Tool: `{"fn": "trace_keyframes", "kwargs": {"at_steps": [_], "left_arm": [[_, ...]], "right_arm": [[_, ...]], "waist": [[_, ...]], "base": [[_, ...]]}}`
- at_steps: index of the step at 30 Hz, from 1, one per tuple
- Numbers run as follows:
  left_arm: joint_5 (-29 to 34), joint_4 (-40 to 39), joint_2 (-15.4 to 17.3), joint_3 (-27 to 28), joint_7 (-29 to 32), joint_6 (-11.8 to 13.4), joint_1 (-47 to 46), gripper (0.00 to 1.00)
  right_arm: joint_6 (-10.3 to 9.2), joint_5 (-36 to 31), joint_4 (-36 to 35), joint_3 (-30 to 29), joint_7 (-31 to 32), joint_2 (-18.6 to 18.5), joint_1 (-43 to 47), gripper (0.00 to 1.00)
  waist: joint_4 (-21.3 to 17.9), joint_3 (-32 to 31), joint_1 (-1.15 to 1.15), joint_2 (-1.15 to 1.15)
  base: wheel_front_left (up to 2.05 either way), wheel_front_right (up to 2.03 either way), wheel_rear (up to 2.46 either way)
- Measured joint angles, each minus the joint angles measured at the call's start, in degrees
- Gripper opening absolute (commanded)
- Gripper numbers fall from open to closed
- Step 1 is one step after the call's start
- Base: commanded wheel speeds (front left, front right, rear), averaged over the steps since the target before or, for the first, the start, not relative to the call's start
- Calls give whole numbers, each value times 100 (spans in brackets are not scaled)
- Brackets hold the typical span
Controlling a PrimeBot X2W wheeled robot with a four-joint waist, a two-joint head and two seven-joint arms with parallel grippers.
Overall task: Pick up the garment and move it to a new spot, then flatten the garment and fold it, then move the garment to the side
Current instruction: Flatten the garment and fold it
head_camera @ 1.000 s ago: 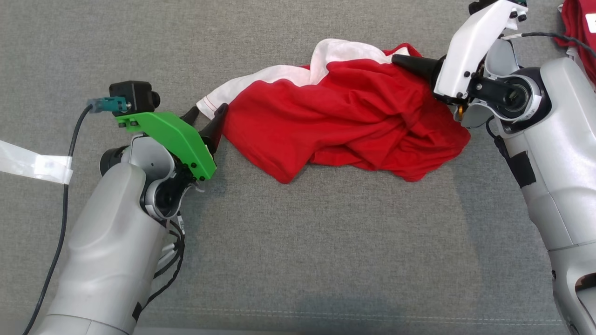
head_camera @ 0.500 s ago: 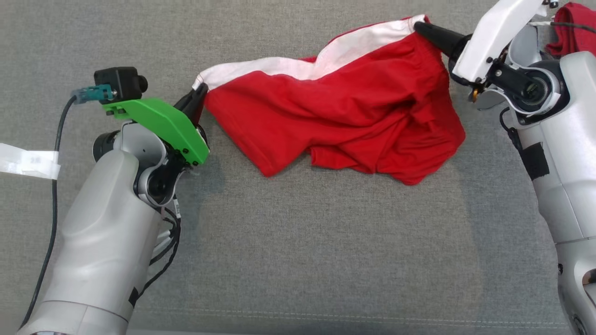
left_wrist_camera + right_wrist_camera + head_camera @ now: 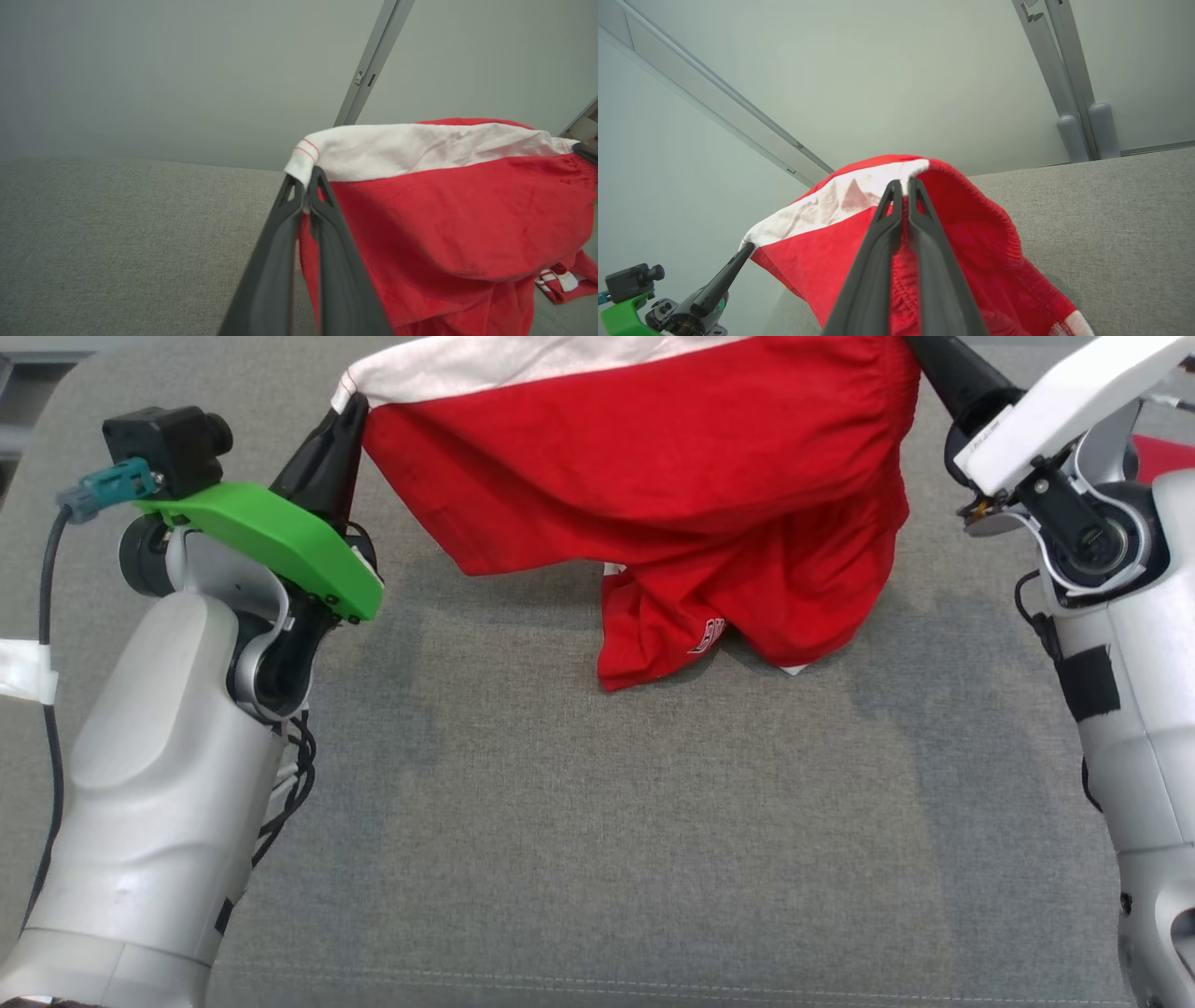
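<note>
Hanging across upper frame: garment [image 3: 653,476], long axis left-right. Left gripper [image 3: 344,415] pinched shut on white-banded corner, upper left. Right gripper [image 3: 920,350] pinched shut on waistband corner, upper right. Lower folds sag toward grey surface [image 3: 560,821], centre.

Head cam top-down; L/R wrist cams close, along fingers [image 3: 273,266]; all share garment [image 3: 653,476].

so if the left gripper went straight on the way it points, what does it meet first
The garment itself: the left gripper is shut on its white-banded corner. Past that the line looks free up to the pale wall, though depth is unclear.
</note>
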Motion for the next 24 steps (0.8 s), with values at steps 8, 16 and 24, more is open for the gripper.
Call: {"fn": "trace_keyframes", "kwargs": {"at_steps": [8,16,24], "left_arm": [[-311,-736,225,-619,199,-19,1016,0],[-856,-1701,768,-1009,737,-19,2103,0],[-1478,-2361,1319,-1107,1369,-19,3121,0]], "right_arm": [[-7,498,-817,194,-483,-71,1154,0],[-7,1169,-1981,503,-695,-328,2637,0],[-8,1636,-2630,659,-452,-810,4207,0]], "waist": [[-55,-492,0,0],[-225,-790,0,0],[-371,-777,0,0]], "base": [[0,0,0],[0,0,0],[0,0,0]]}}
